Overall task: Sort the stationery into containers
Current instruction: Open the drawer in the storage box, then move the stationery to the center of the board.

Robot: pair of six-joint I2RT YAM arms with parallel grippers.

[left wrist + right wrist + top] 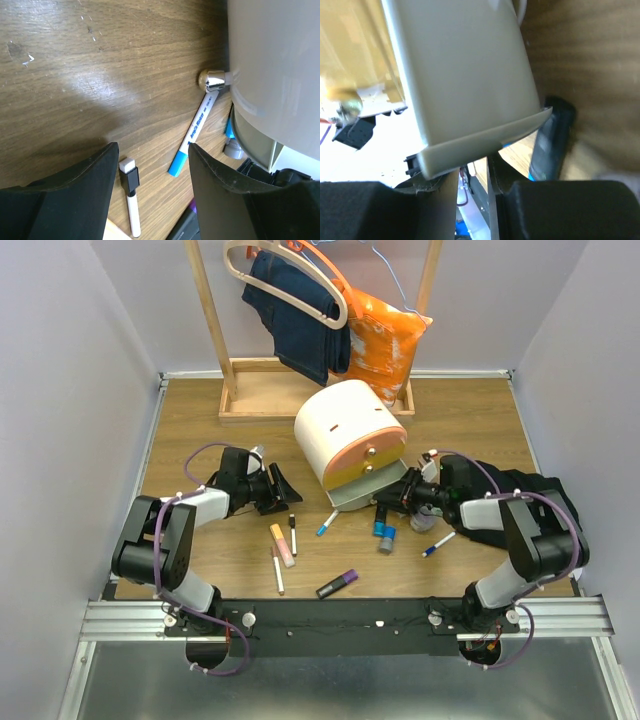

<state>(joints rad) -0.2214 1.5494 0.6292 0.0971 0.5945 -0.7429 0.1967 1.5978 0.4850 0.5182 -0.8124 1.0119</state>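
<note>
The cream-white cabinet (345, 420) stands upright on the table, orange drawers (365, 453) facing me. A grey drawer (362, 495) is pulled out. My right gripper (402, 490) is at the middle of that drawer's front. In the right wrist view the drawer (465, 75) covers the fingertips, and the jaws (472, 167) stand a narrow gap apart. My left gripper (283, 490) is open and empty. In the left wrist view it (152, 155) hovers over a black-capped white pen (130, 195) and a blue-capped pen (194, 132). An orange-pink marker (281, 544), a white pen (277, 570) and a purple marker (338, 583) lie loose.
A wooden clothes rack (265, 390) with dark jeans and an orange bag (385, 340) stands behind the cabinet. A dark cloth (535, 495) lies at the right under my right arm. Blue and grey markers (384, 530) and a pen (438, 543) lie by the drawer. The cabinet's shiny foot (212, 80) is close by.
</note>
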